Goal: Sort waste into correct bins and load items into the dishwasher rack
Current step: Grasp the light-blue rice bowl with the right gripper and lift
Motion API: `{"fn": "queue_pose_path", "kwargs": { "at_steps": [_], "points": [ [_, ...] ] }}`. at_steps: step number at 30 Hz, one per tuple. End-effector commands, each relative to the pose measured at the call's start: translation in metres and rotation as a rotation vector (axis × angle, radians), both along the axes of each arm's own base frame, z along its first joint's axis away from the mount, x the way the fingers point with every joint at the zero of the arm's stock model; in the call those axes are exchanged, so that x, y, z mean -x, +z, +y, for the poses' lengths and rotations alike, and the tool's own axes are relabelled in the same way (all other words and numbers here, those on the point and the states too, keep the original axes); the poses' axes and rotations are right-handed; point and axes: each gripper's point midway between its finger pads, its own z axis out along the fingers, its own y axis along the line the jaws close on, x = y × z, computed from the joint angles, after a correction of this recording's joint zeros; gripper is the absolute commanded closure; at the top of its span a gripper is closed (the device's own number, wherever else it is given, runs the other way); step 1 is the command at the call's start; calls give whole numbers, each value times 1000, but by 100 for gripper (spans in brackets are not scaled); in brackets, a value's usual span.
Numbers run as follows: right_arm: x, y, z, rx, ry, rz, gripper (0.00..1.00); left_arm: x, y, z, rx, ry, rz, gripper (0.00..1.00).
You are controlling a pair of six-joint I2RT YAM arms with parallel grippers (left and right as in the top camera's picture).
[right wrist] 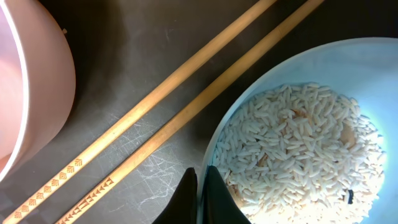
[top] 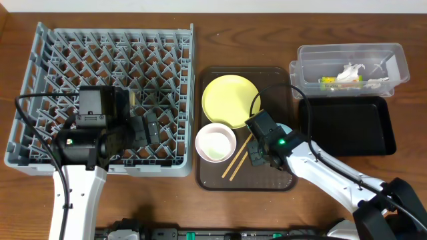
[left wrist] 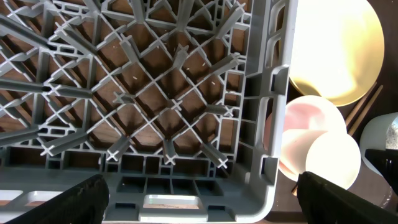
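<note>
Judging by how things lay, the waste was partly sorted and the loading had not begun. The tissue (top: 350, 72) and the wrapper (top: 328, 83) lay in the clear tub (top: 313, 57) at the far corner of the desk (top: 167, 207). The black tray (top: 347, 127) just in front of it held nothing.

The rice (right wrist: 292, 155) was not yet binned. It covered the bottom of the blue bowl (right wrist: 348, 62), which sat on the brown tray (top: 213, 177) just beside the chopsticks (top: 237, 160). The right end effector (right wrist: 200, 196) was closed, its fingers (right wrist: 217, 205) pinched on the near rim of that bowl. The step in hand looked like lifting the bowl to tip the rice out, probably into the black tray.

The rack (top: 113, 28) held no dishes in the overhead or left wrist views. The left end effector (top: 147, 130) hung over the part of the rack nearest the brown tray, jaws wide apart and holding nothing.

The plate (top: 230, 100) lay at the back of the brown tray with the white bowl (top: 215, 143) in front of it, and the chopsticks slanted between the two bowls. In the left wrist view a smaller white round thing, probably the cup (left wrist: 333, 160), sat in or against the white bowl; I could not tell which.

As I judged it, the rice had yet to be emptied, and then the plate, both bowls, the cup and the chopsticks all had to go into the rack.
</note>
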Motion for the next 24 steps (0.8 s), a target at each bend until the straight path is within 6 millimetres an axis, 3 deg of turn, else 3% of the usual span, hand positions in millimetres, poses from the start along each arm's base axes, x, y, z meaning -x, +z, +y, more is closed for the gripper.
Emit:
{"fn": "queue_pose_path", "kwargs": {
  "at_steps": [1, 7, 15, 19, 24],
  "points": [
    [-9, 14, 1, -65, -66, -6, 99, -2, 4, -1, 12, 0, -6, 2],
    [-31, 60, -2, -255, -125, -56, 99, -2, 4, -1, 12, 0, -6, 2],
    [-48, 115, -33, -540, -205, -95, 99, -2, 4, -1, 12, 0, -6, 2],
    [-56, 127, -57, -640, -249, -100, 99, -2, 4, -1, 12, 0, -6, 2],
    [-64, 125, -97, -647, -341, -119, 99, -2, 4, -1, 12, 0, -6, 2]
  ]
}}
